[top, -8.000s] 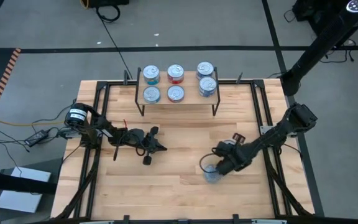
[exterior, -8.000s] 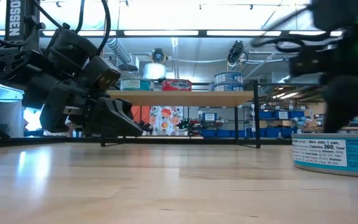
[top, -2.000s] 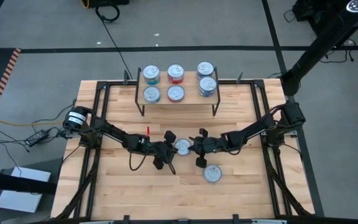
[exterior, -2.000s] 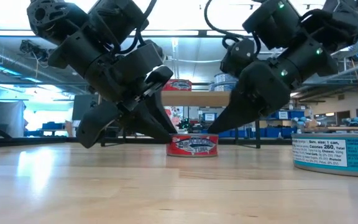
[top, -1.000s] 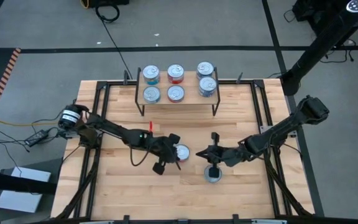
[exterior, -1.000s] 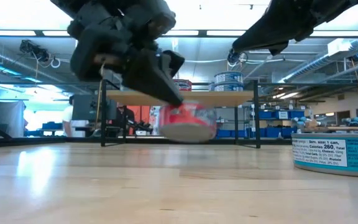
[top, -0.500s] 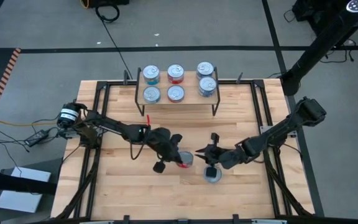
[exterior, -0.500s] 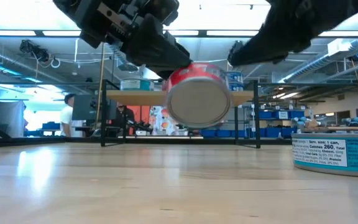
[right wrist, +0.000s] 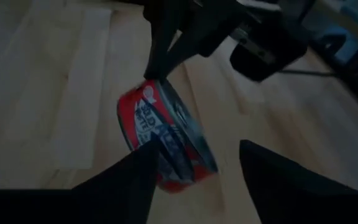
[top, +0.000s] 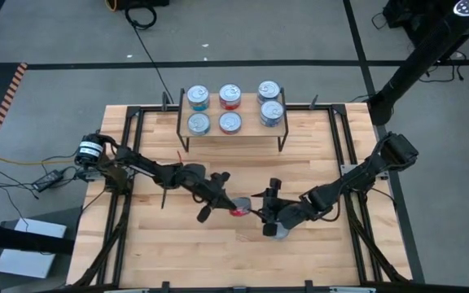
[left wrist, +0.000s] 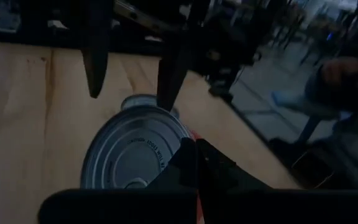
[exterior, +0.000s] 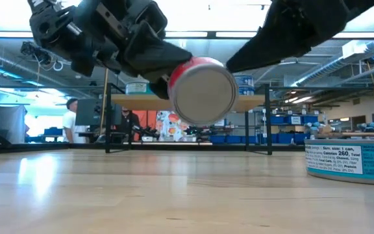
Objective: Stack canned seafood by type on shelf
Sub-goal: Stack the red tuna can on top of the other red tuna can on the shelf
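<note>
A red can (top: 239, 211) hangs above the middle of the table, tipped on its side with a silver end (exterior: 203, 90) facing the near edge. My left gripper (top: 227, 203) is shut on it. My right gripper (right wrist: 197, 149) is open just to the can's right. Its fingers (right wrist: 129, 183) stand on either side of the can (right wrist: 163, 134), and whether they touch it I cannot tell. Below the right gripper a blue-labelled can (exterior: 352, 161) sits on the table. The shelf (top: 234, 137) at the far edge carries several cans (top: 230, 96). My left gripper holds the red can at its rim (right wrist: 149, 84), coming from the table's left. One finger (left wrist: 197, 165) lies over the edge of a silver end; the other is outside the can, on its red side. The can is lifted clear of the table and tipped on its side.
Black frame rails (top: 133, 155) run along the table's left and right sides. The blue-labelled can (top: 281, 232) lies close under my right gripper. Bare wood (top: 186, 252) lies along the near edge. In the low view a person (exterior: 71, 123) stands in the room beyond the table.
My left gripper has lifted the red can higher off the table and tipped it over, so that a silver end now faces the near edge. My right gripper has moved toward the table's left and near edge, closing in on the red can.
</note>
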Robot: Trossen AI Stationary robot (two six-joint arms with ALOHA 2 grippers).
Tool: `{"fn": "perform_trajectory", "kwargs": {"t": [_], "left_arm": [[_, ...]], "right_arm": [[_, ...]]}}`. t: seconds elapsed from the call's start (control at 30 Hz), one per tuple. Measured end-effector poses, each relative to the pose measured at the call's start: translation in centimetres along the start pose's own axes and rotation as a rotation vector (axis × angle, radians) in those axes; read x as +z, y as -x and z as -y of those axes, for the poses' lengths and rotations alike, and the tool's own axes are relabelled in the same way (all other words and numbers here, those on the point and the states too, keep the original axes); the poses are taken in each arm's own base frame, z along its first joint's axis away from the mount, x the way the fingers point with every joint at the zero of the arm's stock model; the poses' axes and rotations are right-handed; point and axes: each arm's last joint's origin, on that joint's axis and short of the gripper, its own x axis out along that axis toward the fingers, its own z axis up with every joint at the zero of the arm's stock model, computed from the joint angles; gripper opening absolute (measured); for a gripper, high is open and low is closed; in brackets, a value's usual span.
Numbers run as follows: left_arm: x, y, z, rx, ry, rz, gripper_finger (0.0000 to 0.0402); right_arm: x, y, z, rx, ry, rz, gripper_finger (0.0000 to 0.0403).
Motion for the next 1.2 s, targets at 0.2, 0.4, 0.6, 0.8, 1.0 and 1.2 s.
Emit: {"fn": "perform_trajectory", "kwargs": {"t": [0.2,0.4,0.6,0.8,1.0,1.2], "left_arm": [[0.1,0.3,0.2,-0.032,0.078,0.056,0.0000],[0.3,0.3,0.2,-0.039,0.096,0.071,0.0000],[0.5,0.3,0.3,-0.043,0.101,0.094,0.0000],[0.8,0.4,0.1,-0.017,0.100,0.121,0.0000],[0.8,0.4,0.1,-0.003,0.101,0.125,0.0000],[0.9,0.4,0.1,0.005,0.095,0.139,0.0000]], "right_arm": [[1.0,-0.2,-0.7,-0.005,0.115,0.002,0.0268],[2.1,0.2,-0.8,-0.012,0.160,-0.032,0.0288],[2.7,0.1,-0.7,0.052,0.149,-0.040,0.0289],[2.8,0.1,-0.9,0.068,0.125,-0.034,0.0283],[3.7,0.7,-1.2,0.028,0.083,-0.032,0.0286],[3.9,0.6,-1.1,0.014,0.064,-0.035,0.0295]]}}
